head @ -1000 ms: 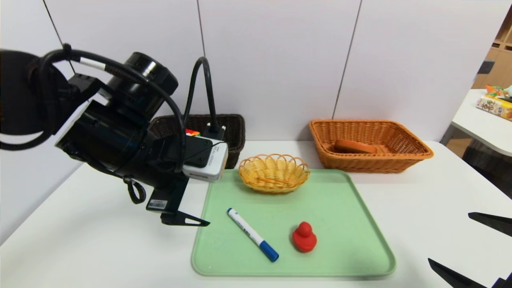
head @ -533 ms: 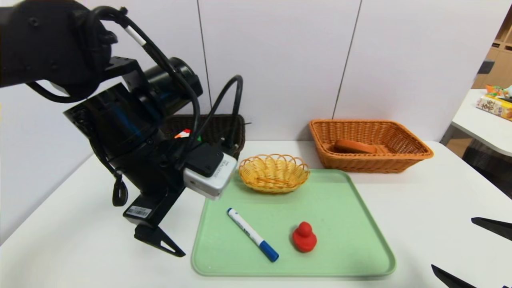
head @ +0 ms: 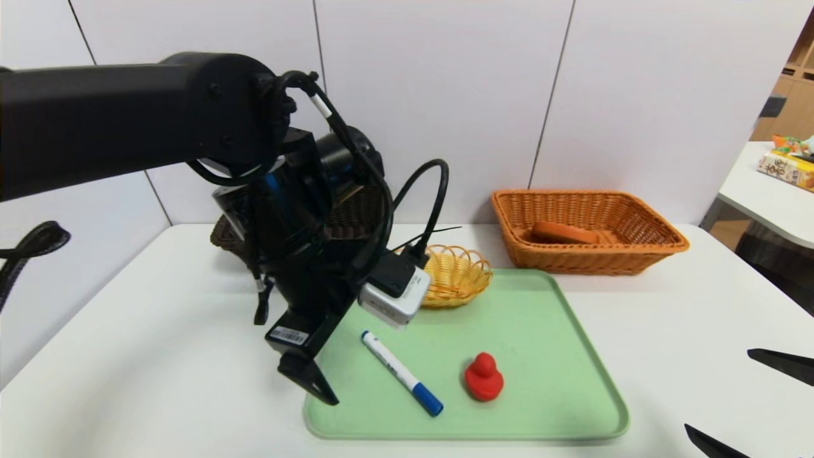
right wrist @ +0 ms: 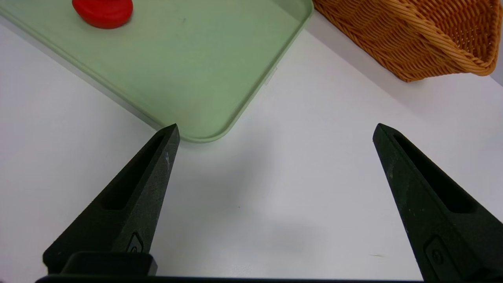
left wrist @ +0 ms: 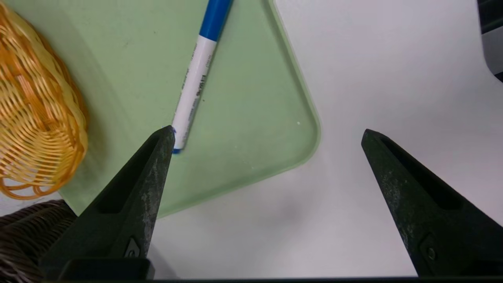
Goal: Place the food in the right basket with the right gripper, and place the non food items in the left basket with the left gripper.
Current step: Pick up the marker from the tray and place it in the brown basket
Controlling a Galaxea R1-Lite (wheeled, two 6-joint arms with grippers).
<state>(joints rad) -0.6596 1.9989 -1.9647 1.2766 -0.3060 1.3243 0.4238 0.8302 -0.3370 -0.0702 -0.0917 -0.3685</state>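
A white marker with a blue cap (head: 400,372) (left wrist: 194,82) and a red duck (head: 484,378) (right wrist: 103,10) lie on the green tray (head: 540,318). My left gripper (head: 313,383) (left wrist: 268,131) hangs open and empty over the tray's front left corner, one fingertip just beside the marker's white end. The bread slice (head: 563,233) lies inside the orange right basket (head: 661,245). Most of the dark left basket (head: 356,210) is hidden behind my left arm. My right gripper (head: 718,389) (right wrist: 276,125) stays open and empty above the table at the front right.
A small round yellow basket (head: 461,273) (left wrist: 35,118) stands on the tray's far edge, partly behind my left wrist. A side table with packets (head: 785,168) is at the far right. White wall panels close off the back of the table.
My left arm has swung from in front of the dark basket toward the tray's front left, and its open gripper now points down beside the marker. The right gripper has barely shifted.
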